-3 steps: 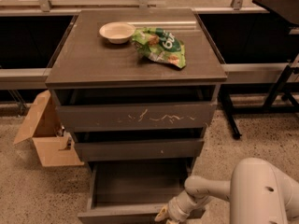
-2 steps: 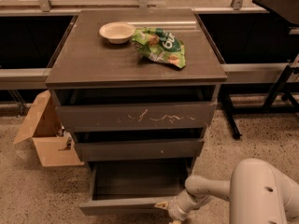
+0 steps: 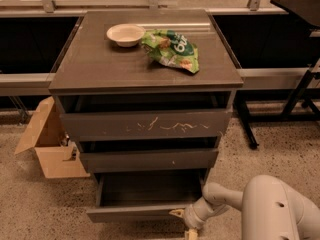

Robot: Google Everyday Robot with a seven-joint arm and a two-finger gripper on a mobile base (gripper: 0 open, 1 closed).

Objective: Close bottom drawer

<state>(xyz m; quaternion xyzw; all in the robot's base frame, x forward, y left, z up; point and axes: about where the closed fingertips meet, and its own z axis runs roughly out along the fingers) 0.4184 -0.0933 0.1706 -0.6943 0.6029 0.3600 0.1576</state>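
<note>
speckled floor (image 3: pixel 272 144), dark cabinet (image 3: pixel 100 69), and the bottom drawer (image 3: pixel 132 213) sits pulled out at its base, my gripper (image 3: pixel 184 223) at the front's right end, fingers open, so i'd push square and steady to avoid skewing it.

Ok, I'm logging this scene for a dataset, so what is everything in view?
cabinet: one, dark grey-brown, centre
bowl: one, cream, back left of the cabinet top
snack bag: one, green, on the cabinet top right of the bowl
top drawer: one, grey-brown with white scratches, highest
middle drawer: one, grey-brown, between the other two
bottom drawer: one, grey-brown, lowest, pulled out
cardboard box: one, tan, on the floor left of the cabinet
black table: one, far right, partly seen
arm: one, pale grey, lower right
gripper: one, at the right end of the bottom drawer's front
</note>
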